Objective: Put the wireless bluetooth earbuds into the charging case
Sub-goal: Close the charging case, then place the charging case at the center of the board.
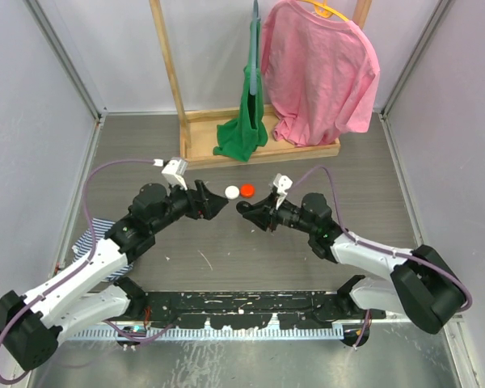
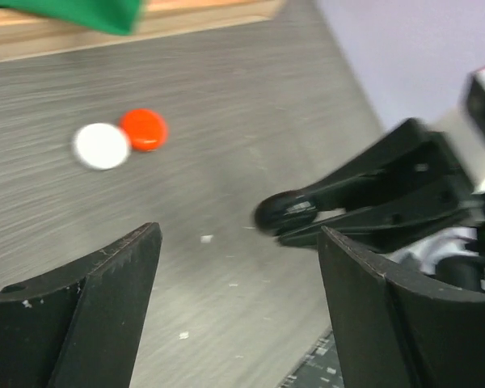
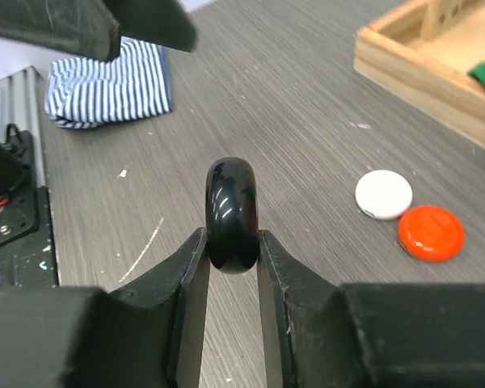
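bench: bare grey in the middle. wooden clothes rack at the top of the frame, out of the work zone.
left tool: jaws wide, nothing between them, centre of the top view, nose to nose with the right tool.
right tool: narrow, pinching the black charging case edge-on between its pads, lifted off the bench at frame centre.
case looks closed from here. can't see a seam or which side is the lid.
no earbuds visible in any view. white disc and red disc sit touching each other just above the tools, can't tell what they are.

my read: setting the case down is the step in hand.
- the right grip sits low on the case, so the upper half is free.
- draw the left tool back open and set the case down with the right.
- glossy round shell: an off-centre pinch will likely squirt it out.
- don't let go with the right until the case is down on the bench.
- work over bare bench, clear of the discs.
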`<control>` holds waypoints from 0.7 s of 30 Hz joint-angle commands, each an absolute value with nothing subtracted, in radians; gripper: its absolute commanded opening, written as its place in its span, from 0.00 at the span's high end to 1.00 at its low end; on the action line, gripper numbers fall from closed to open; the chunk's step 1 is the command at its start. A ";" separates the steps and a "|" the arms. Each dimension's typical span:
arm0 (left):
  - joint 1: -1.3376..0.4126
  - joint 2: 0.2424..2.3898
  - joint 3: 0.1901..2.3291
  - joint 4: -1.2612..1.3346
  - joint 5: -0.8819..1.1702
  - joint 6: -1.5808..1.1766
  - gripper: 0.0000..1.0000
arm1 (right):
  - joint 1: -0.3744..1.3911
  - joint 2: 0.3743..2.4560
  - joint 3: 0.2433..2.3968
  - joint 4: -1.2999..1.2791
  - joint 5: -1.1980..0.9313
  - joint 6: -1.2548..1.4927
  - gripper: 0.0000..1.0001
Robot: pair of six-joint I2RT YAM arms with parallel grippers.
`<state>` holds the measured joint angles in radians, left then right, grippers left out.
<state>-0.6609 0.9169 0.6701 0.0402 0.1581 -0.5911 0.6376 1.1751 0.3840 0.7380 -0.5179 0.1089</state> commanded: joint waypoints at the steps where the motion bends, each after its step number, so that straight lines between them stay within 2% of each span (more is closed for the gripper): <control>1: -0.656 0.850 0.603 -0.072 -0.179 -0.469 0.19 | 0.632 1.229 0.475 0.623 -0.396 0.152 0.77; 7: -0.656 0.802 0.548 -0.142 -0.342 -0.411 0.13 | 0.628 1.369 0.554 0.514 -0.336 0.233 0.77; 11: -0.657 0.764 0.510 -0.170 -0.468 -0.397 0.13 | 0.627 1.482 0.620 0.451 -0.305 0.310 0.75; 13: -0.657 0.740 0.474 -0.151 -0.521 -0.401 0.09 | 0.626 1.540 0.660 0.417 -0.287 0.347 0.74; 19: -0.655 0.710 0.430 -0.136 -0.539 -0.412 0.01 | 0.626 1.686 0.774 0.376 -0.267 0.436 0.71; 21: -0.655 0.704 0.431 -0.141 -0.536 -0.417 0.02 | 0.626 1.721 0.803 0.367 -0.259 0.459 0.68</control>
<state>-0.6590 0.7273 0.4164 -0.1757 -0.4789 -0.4210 0.6308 1.6852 0.7219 0.3653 -0.2893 0.3782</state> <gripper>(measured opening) 0.986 0.329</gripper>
